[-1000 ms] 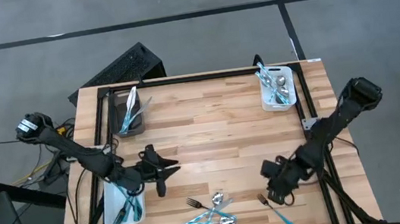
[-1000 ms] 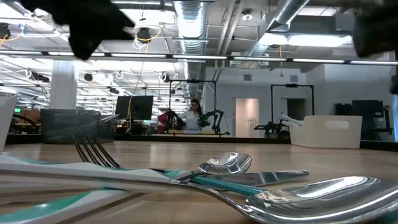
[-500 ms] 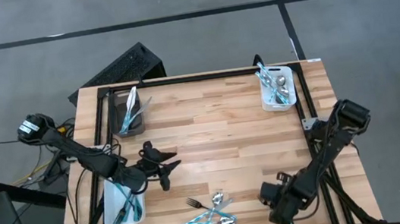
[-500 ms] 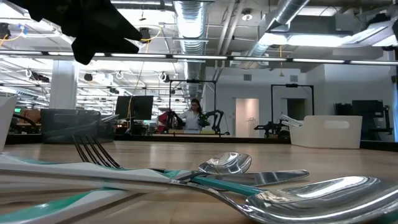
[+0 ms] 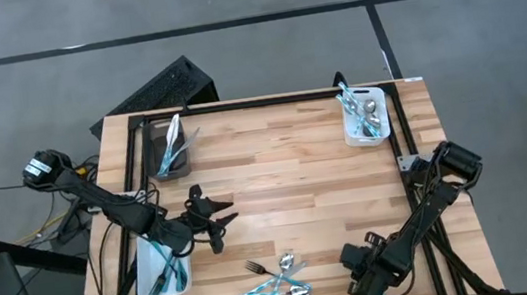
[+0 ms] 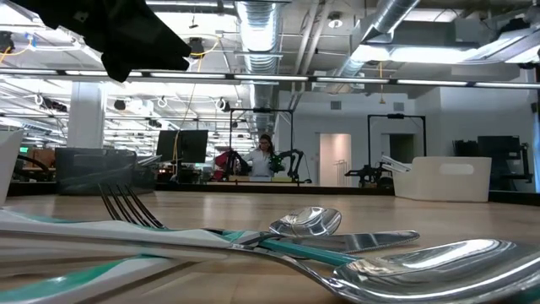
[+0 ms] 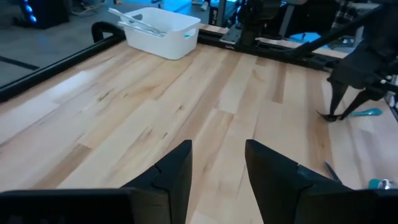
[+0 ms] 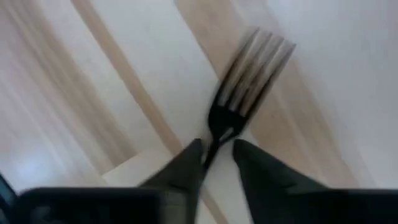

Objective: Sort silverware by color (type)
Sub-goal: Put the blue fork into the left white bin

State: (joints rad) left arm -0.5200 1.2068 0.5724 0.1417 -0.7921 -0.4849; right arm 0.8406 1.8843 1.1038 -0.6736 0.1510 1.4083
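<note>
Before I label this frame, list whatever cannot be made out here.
- Right wrist view: only the tines and neck of the fork show. The right tool hides the handle, so its colour is unknown.
- High view: the right tool covers that fork completely.
- High view: the pieces in the dark bin are too small to count or sort by type.
</note>
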